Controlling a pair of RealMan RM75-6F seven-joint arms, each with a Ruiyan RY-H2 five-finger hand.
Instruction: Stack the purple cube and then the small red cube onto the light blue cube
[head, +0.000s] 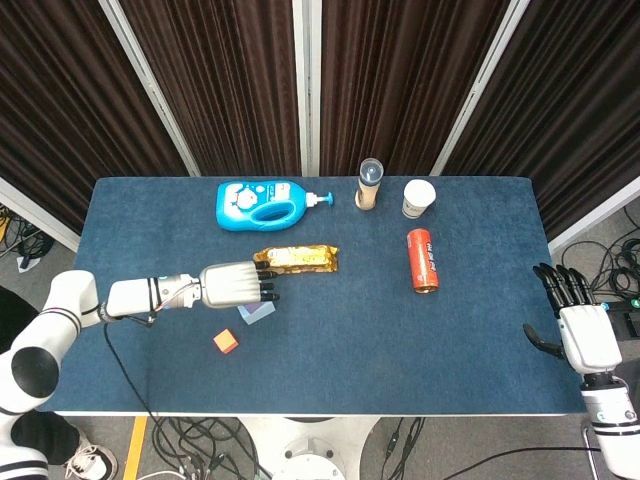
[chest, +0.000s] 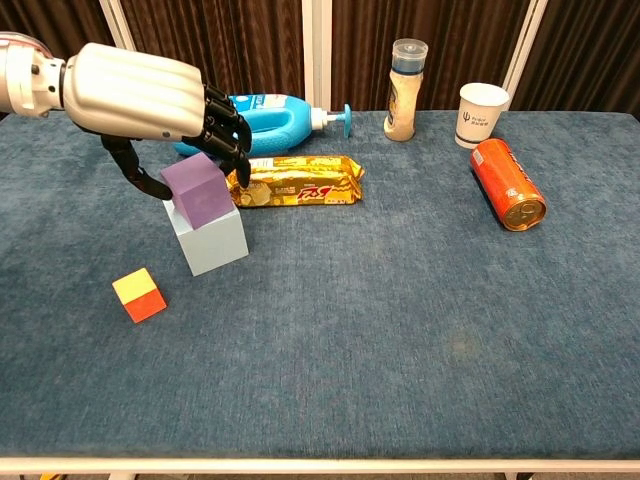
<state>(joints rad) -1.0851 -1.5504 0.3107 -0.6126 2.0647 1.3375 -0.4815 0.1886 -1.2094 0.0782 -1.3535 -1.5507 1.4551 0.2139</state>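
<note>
The left hand (chest: 150, 95) grips the purple cube (chest: 200, 188) between thumb and fingers. The purple cube rests on the light blue cube (chest: 212, 240), toward the tabletop's (chest: 400, 320) left edge. The small red cube (chest: 140, 295) lies on the tabletop nearer the front-left corner, apart from the stack. The right hand (head: 582, 325) holds nothing, fingers spread, beyond the right edge.
</note>
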